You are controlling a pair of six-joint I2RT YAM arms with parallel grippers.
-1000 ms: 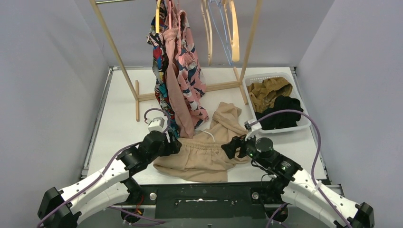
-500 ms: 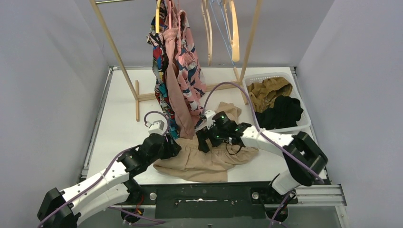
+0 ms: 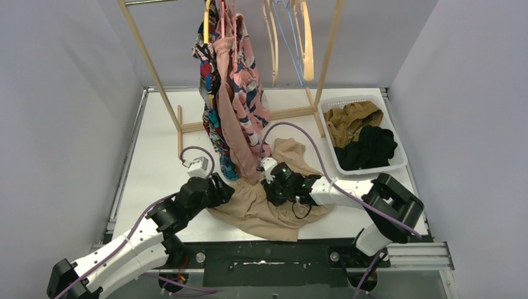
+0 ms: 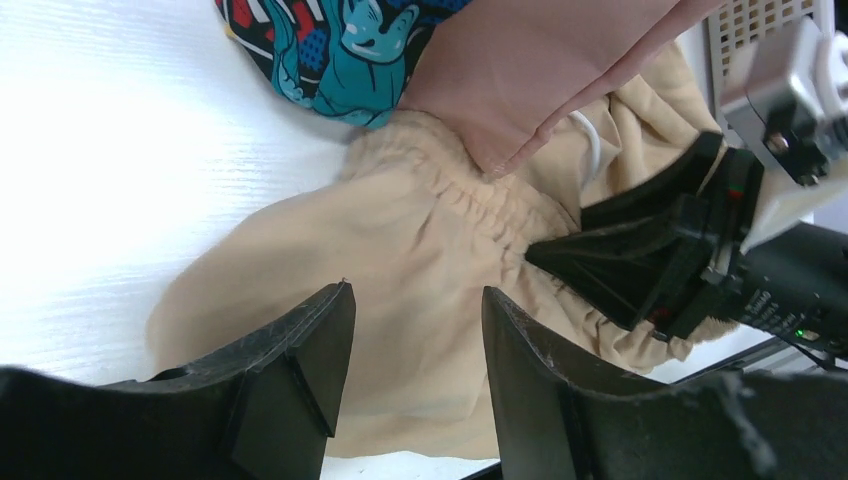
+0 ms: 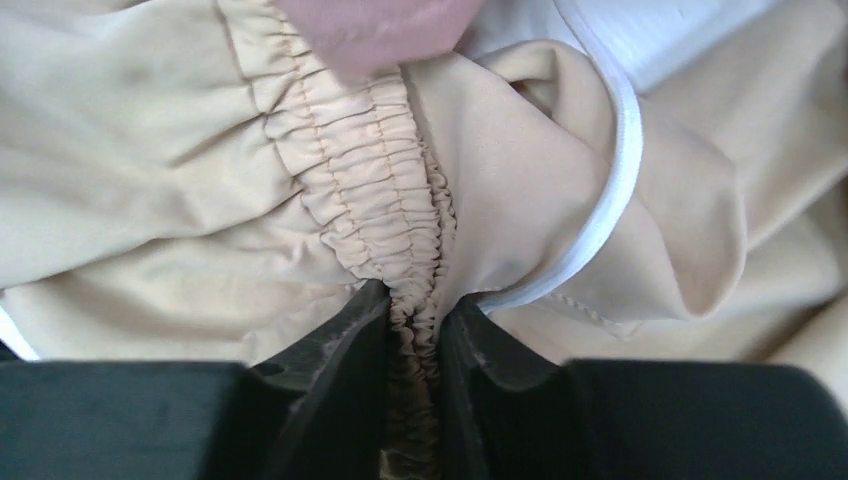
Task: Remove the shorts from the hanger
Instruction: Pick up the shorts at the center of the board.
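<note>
Beige shorts (image 3: 261, 215) lie crumpled on the white table near the front edge. My right gripper (image 3: 269, 187) is shut on their gathered elastic waistband (image 5: 400, 230), which is pinched between the fingers of the right gripper (image 5: 413, 305). My left gripper (image 3: 227, 190) sits at the shorts' left edge. In the left wrist view the left gripper (image 4: 415, 300) stands open over the beige fabric (image 4: 400, 230), holding nothing. Comic-print shorts (image 3: 208, 93), dusty pink shorts (image 3: 229, 118) and pink floral shorts (image 3: 250, 93) hang from a hanger (image 3: 207, 18) on the rack.
A white basket (image 3: 373, 169) at the right holds mustard-brown shorts (image 3: 352, 118) and black shorts (image 3: 370, 146). Empty hangers (image 3: 307, 43) hang on the wooden rack (image 3: 146, 56); its foot (image 3: 180, 131) lies on the table. Grey walls close in on both sides.
My right arm swung left over the beige shorts, opened wide, then closed on the waistband. The shorts bunched up and shifted. My left gripper narrowed a little and barely moved.
</note>
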